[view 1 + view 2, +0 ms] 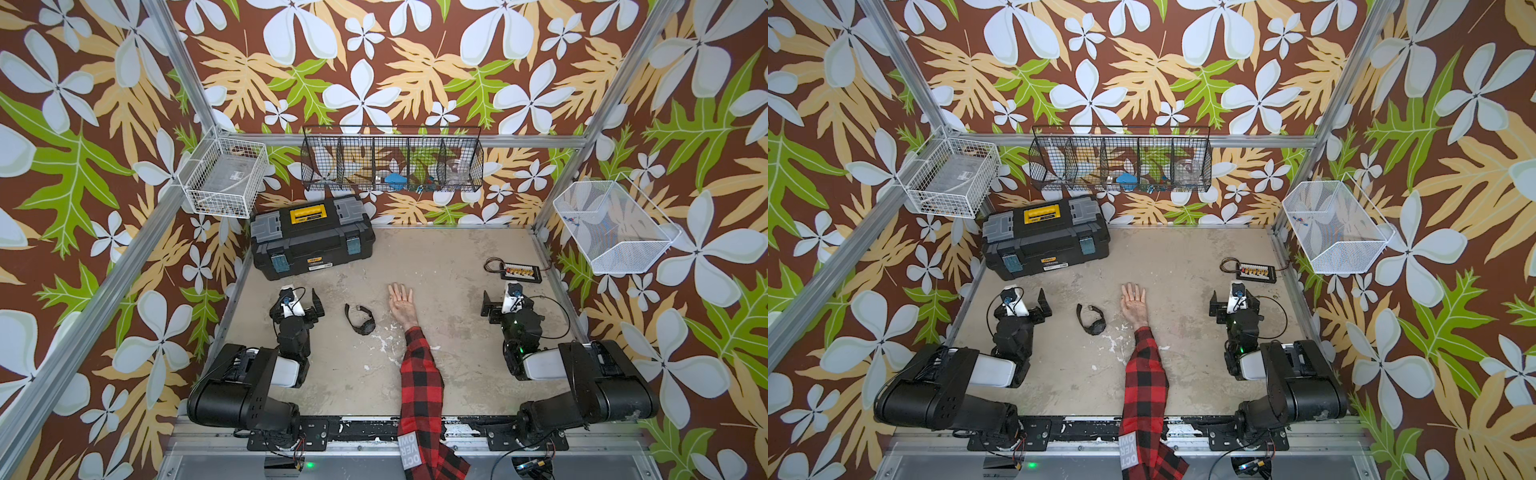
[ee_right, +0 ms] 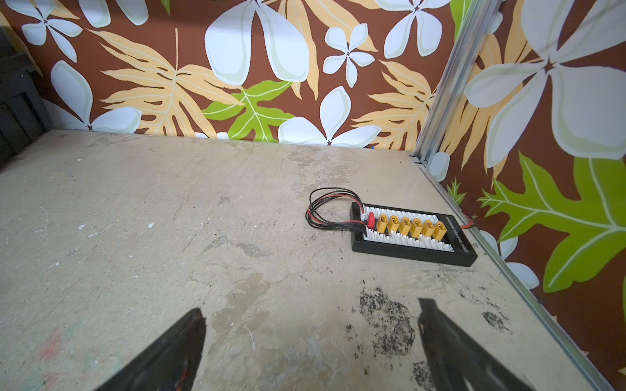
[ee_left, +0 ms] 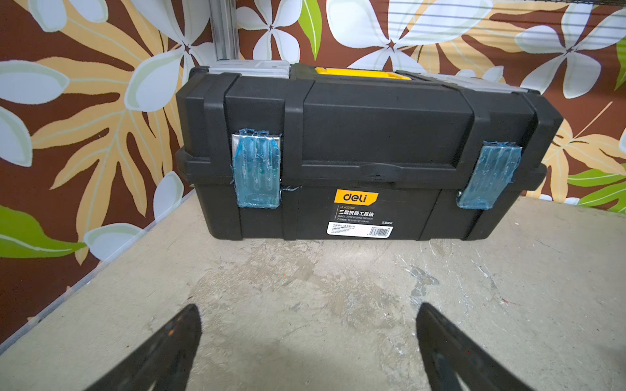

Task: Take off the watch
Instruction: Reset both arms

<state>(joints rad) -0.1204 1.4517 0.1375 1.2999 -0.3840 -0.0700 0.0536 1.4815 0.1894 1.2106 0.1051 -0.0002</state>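
black rubbery watch is lying on the table left of frame centre, off the wrist and just beside the upturned hand, so removal looks done. left gripper and right gripper are hanging released and empty; any retreat should be avoiding the strap. toolbox label is reading "deli", "三层折叠工具箱".

Black wire basket contents too small to name, perhaps a jar, plaid sleeve cropped

Bright even light, soft shadows, wide-angle edge distortion.
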